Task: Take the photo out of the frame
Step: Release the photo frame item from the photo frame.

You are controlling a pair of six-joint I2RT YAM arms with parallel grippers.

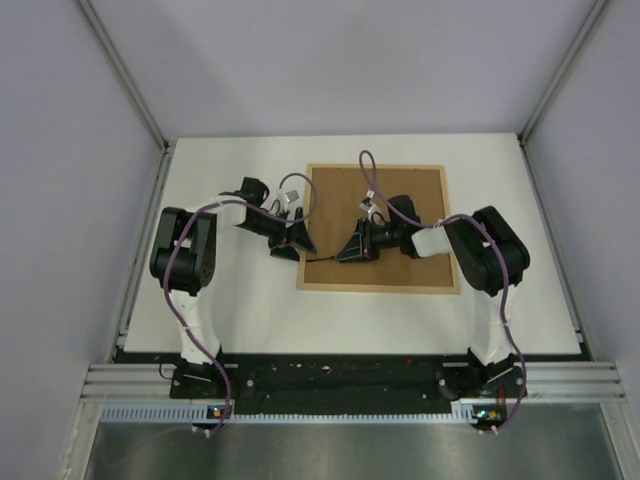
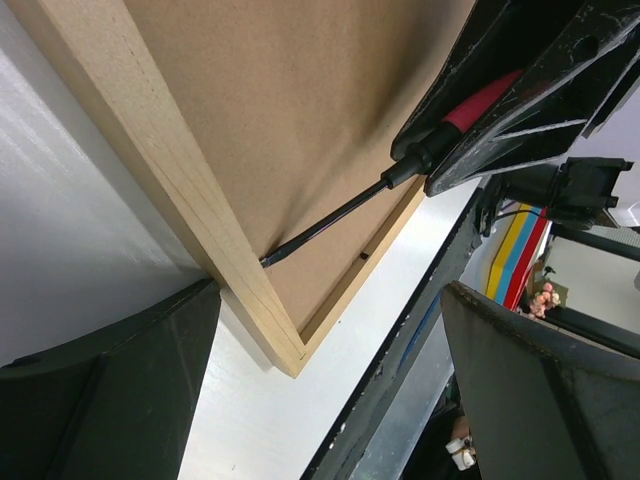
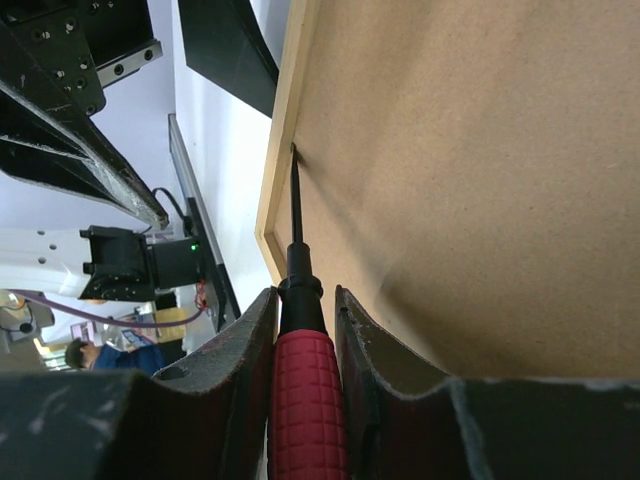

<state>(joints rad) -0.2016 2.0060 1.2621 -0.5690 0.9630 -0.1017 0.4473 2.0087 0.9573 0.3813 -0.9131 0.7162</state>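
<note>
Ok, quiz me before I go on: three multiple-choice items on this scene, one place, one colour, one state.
1. Where is the tip of the screwdriver?
A) at the seam between the frame rim and the backing board
B) at the board's centre
C) in the air, off the frame
2. What colour is the screwdriver handle?
A) blue
B) red
C) yellow
3. How is the left gripper?
A) shut on the frame
B) shut on nothing
C) open
Answers: 1A, the tip meets that seam; 2B, the red grip shows in the right gripper; 3C, its fingers stand wide apart.

Pale wood frame (image 2: 150, 170), matt brn backing board (image 2: 300, 100)
</note>
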